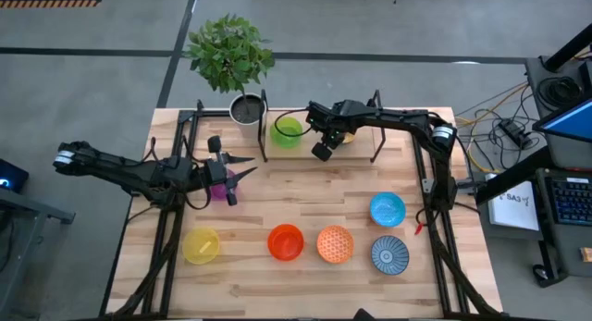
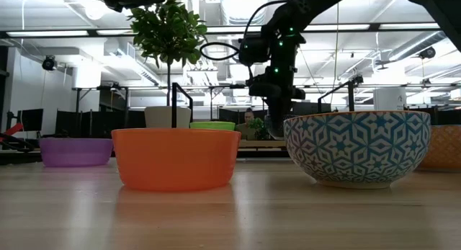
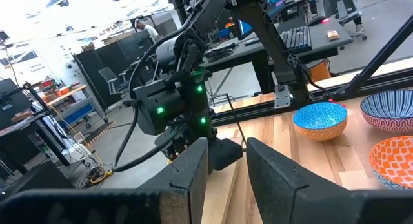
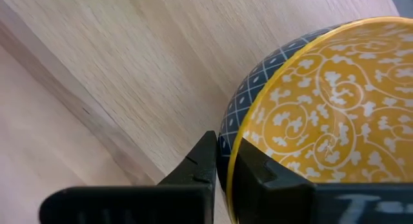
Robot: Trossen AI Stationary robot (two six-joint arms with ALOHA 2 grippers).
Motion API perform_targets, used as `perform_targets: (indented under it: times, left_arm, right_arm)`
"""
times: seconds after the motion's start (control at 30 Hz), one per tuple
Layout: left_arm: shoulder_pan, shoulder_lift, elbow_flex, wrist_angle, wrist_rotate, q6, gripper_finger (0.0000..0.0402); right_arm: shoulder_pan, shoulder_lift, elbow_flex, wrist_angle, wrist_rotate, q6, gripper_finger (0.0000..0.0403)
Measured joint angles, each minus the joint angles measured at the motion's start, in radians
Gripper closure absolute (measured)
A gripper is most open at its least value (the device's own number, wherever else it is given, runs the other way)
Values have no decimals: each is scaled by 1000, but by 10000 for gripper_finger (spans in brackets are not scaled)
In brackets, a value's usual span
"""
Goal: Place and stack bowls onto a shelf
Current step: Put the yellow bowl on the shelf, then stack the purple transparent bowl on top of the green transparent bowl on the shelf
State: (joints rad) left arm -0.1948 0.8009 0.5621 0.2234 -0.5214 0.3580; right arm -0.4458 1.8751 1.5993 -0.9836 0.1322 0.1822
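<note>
Grey floor (image 1: 111,71), perhaps concrete; ceiling lights (image 2: 238,1).

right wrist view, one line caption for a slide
Right end effector shut on the rim of a yellow patterned bowl over the light-wood shelf.
</note>
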Motion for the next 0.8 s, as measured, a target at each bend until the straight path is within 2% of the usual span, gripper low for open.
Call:
perform_targets:
  times: [0.4, 0.6, 0.8]
  left_arm:
    - [0, 0, 0, 0, 0, 1, 311]
    - [0, 0, 0, 0, 0, 1, 311]
    - [0, 0, 0, 4, 0, 0, 311]
  right_arm:
    - [0, 0, 0, 21, 4, 1, 299]
    - [0, -19, 7, 2, 1, 8, 294]
    - [15, -108, 17, -14, 2, 8, 294]
